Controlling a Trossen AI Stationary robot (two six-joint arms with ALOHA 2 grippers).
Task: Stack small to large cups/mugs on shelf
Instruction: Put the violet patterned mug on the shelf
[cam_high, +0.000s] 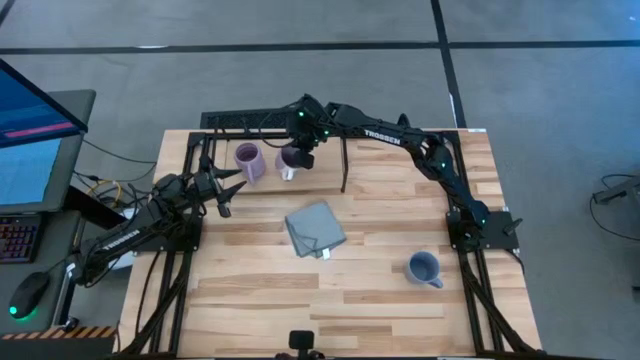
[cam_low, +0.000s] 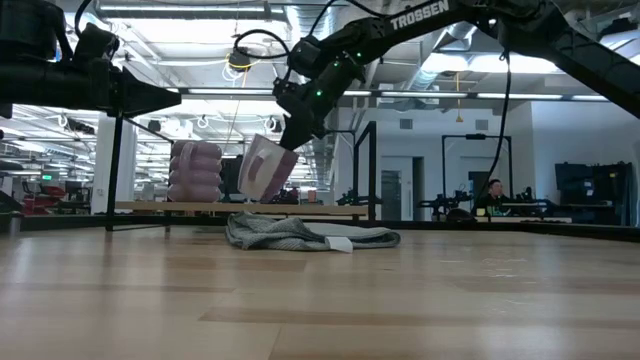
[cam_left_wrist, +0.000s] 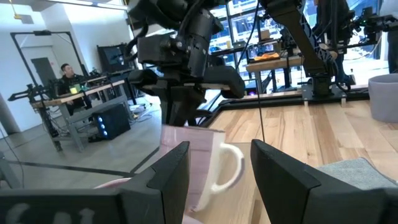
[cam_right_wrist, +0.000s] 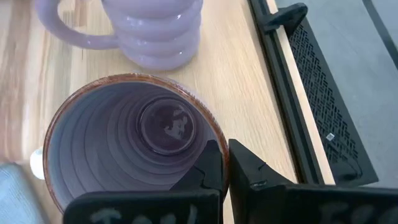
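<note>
My wooden table (cam_high: 260, 300) carries the shelf (cam_high: 215, 150), a folded cloth (cam_high: 315, 229) and the blue-grey mug (cam_high: 424, 268); the light purple mug (cam_high: 248, 161) stands on the shelf.

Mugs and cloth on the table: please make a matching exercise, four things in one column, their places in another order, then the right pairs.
1. light purple mug
2. darker purple mug
3. blue-grey mug
4. grey-blue cloth

A. tabletop, near the right arm's base
B. held tilted by the right gripper
C. upright on the shelf
D. middle of the tabletop

Pairs: 1-C, 2-B, 3-A, 4-D
</note>
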